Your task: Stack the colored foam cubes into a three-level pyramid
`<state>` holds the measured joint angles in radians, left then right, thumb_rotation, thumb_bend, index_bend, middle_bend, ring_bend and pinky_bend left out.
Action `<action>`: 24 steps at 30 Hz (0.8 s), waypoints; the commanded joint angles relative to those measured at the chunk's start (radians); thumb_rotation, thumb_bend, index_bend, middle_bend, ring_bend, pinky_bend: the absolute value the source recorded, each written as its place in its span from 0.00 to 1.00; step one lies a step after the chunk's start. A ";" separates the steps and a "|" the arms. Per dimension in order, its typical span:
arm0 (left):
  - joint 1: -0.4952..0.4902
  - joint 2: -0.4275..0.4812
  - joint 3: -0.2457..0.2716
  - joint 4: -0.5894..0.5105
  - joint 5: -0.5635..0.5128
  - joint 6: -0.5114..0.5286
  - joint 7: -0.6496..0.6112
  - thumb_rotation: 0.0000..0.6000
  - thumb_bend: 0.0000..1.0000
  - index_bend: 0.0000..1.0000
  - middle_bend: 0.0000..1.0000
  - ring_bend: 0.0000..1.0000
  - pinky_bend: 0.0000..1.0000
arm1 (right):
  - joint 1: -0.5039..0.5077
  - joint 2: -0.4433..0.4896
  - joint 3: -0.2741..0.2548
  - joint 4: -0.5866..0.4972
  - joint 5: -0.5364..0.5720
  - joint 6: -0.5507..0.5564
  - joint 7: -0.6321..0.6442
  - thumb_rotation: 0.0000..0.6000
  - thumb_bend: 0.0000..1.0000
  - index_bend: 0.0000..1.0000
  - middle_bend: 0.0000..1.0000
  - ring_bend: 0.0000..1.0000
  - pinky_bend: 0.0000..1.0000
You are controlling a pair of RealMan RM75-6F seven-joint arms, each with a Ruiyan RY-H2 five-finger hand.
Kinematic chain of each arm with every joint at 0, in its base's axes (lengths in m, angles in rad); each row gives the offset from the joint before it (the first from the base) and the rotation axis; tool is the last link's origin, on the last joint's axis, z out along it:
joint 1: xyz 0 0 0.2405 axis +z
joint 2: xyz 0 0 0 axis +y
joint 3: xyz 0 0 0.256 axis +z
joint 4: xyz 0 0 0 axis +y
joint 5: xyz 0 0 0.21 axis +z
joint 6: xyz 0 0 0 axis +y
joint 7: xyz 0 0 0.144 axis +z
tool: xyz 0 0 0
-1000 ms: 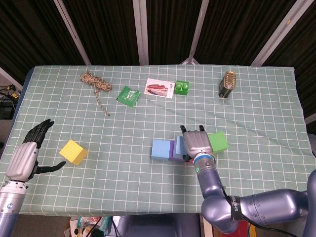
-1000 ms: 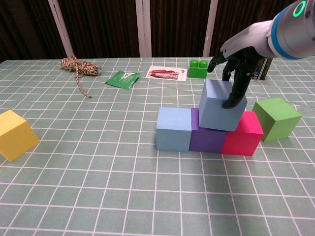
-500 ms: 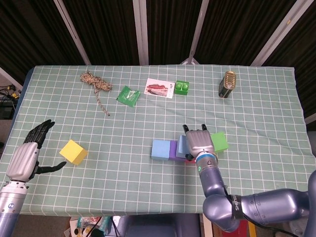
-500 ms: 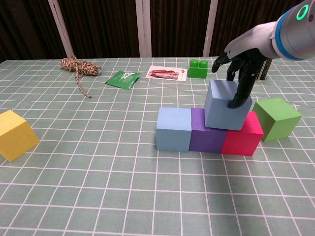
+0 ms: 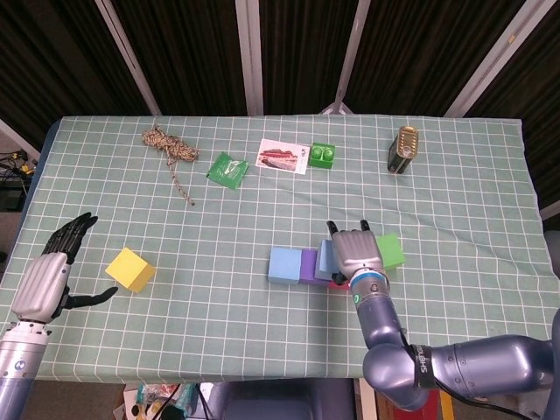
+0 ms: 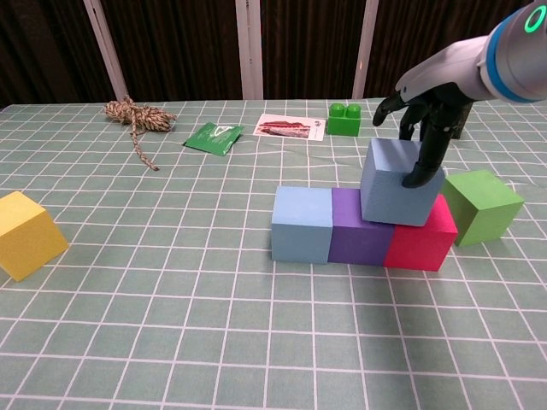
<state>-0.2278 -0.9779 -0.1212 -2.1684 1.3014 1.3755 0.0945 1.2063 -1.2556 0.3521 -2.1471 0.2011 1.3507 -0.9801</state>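
Table: we see the checked green table [image 5: 455, 184] carrying the whole build near its middle.
Base row: light blue cube [image 6: 302, 224], purple cube [image 6: 359, 239] and pink cube [image 6: 420, 243] sit touching; level one looks complete.
Second level: our right hand [image 6: 425, 128] grips the grey-blue cube [image 6: 397, 184] atop purple and pink, slightly tilted.
Left to place: green cube [image 6: 480, 205] beside the row; yellow cube [image 5: 129, 269] by the left edge, near our spread, empty left hand [image 5: 51, 278].
Writing: none legible.

From the head view, the right hand [image 5: 353, 254] conceals most of the slate-blue cube [image 5: 325, 259] and the pink cube [image 5: 336, 283]. In the chest view, the yellow cube [image 6: 26, 234] is cut off at the left edge. The printing on the card [image 6: 291, 126] is too small to read.
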 commanded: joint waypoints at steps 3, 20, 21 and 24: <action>0.000 -0.001 0.000 0.000 0.002 0.001 0.001 1.00 0.15 0.00 0.00 0.00 0.00 | -0.003 0.003 -0.005 -0.001 0.001 -0.007 0.004 1.00 0.31 0.00 0.49 0.30 0.00; 0.000 -0.001 0.001 0.001 0.003 0.002 0.003 1.00 0.15 0.00 0.00 0.00 0.00 | -0.003 -0.003 -0.017 -0.002 -0.007 -0.013 0.018 1.00 0.31 0.00 0.48 0.29 0.00; 0.000 -0.001 0.001 0.001 0.003 0.002 0.003 1.00 0.15 0.00 0.00 0.00 0.00 | -0.003 -0.003 -0.017 -0.002 -0.008 -0.014 0.018 1.00 0.31 0.00 0.46 0.28 0.00; 0.000 -0.002 0.001 0.001 0.000 0.000 0.004 1.00 0.15 0.00 0.00 0.00 0.00 | -0.004 -0.001 -0.017 -0.001 -0.012 -0.023 0.022 1.00 0.31 0.00 0.37 0.22 0.00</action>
<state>-0.2281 -0.9800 -0.1204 -2.1670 1.3019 1.3759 0.0982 1.2023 -1.2568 0.3355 -2.1481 0.1904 1.3290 -0.9585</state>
